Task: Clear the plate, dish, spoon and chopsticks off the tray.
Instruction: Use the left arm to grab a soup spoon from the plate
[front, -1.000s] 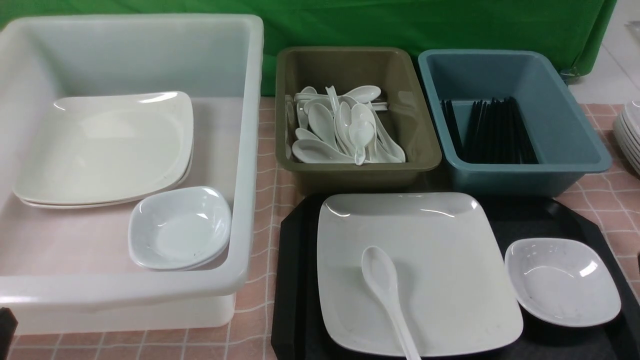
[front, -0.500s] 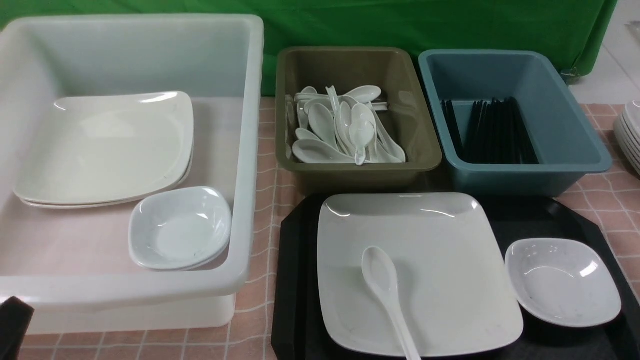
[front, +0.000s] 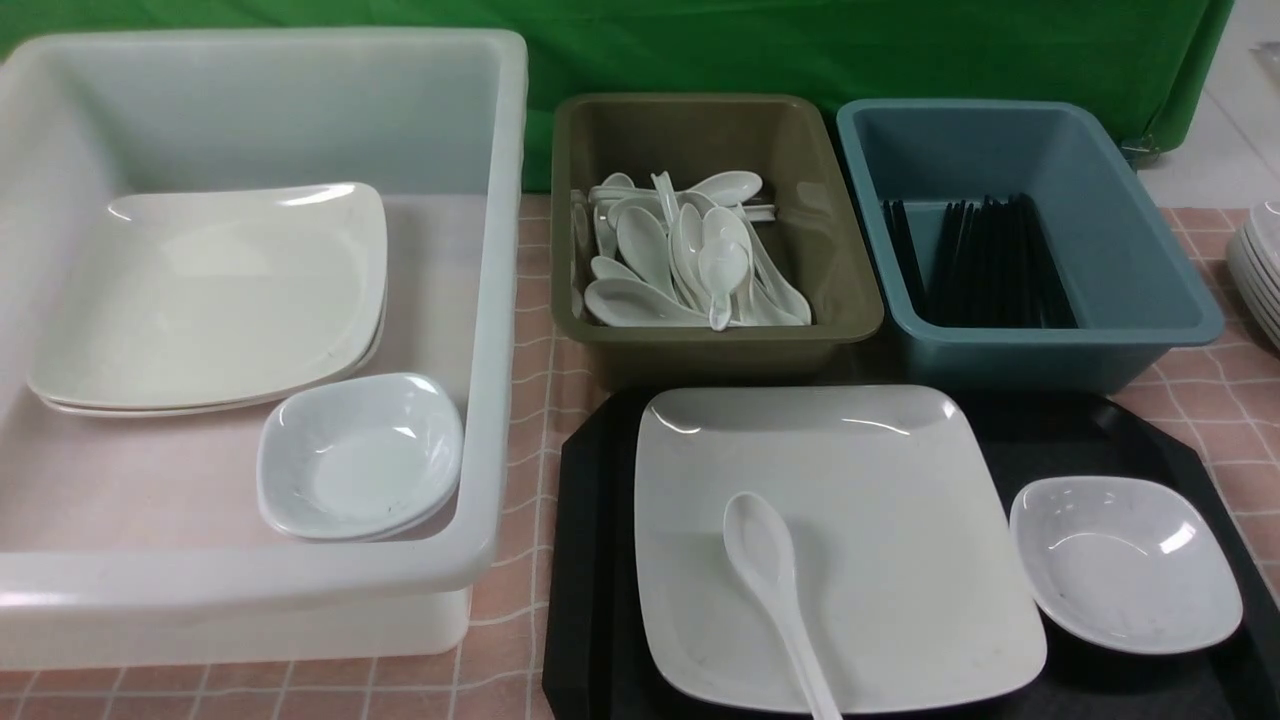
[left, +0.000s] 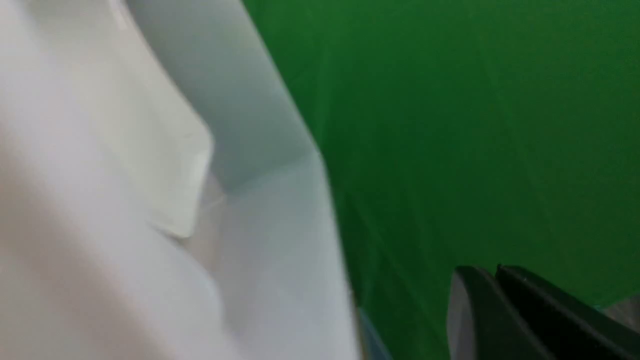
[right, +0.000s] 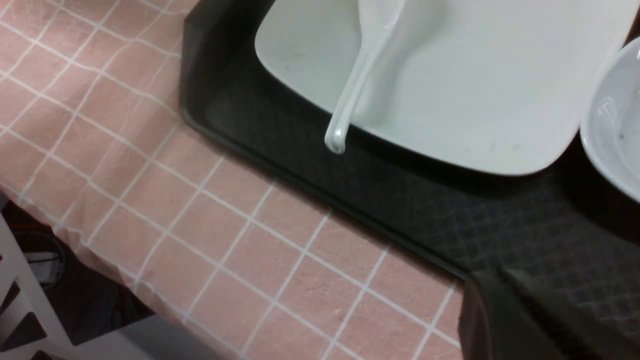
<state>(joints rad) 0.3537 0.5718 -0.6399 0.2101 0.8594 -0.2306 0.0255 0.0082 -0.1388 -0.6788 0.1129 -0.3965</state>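
Tray: 1 black tray (front: 590, 560) on the pink checked bench (front: 520, 330), nearest the robot, right of centre.
Plate: 1 plate (front: 900, 520) flat on the tray, covering its left and middle.
Spoon: 1 spoon (front: 775, 590) lying in the plate, bowl up near the middle. The right wrist view shows its handle tip past the plate's near rim, over the tray.
Dish: 1 dish (front: 1125, 562) upright on the tray, just beside the plate's right edge; whether they touch is unclear.
Chopsticks: a bundle of black chopsticks (front: 985, 265) in the 1 blue bin (front: 1150, 300); too close-packed to count.
Olive bin: 1 olive bin (front: 830, 300) behind the tray, holding a heap of white spoons (front: 680, 260), more than 10.
White tub: 1 white tub (front: 490, 300) on the left, holding a stack of at least 2 large plates (front: 210, 300) and at least 2 nested small dishes (front: 360, 455).
Left pincer: the left pincer (left: 500, 310) shows only as a dark edge beside the tub; wide or narrow, I cannot tell.
Right pincer: the right pincer (right: 520, 320) shows as a dark edge over the tray's near rim; its gap cannot be told either.
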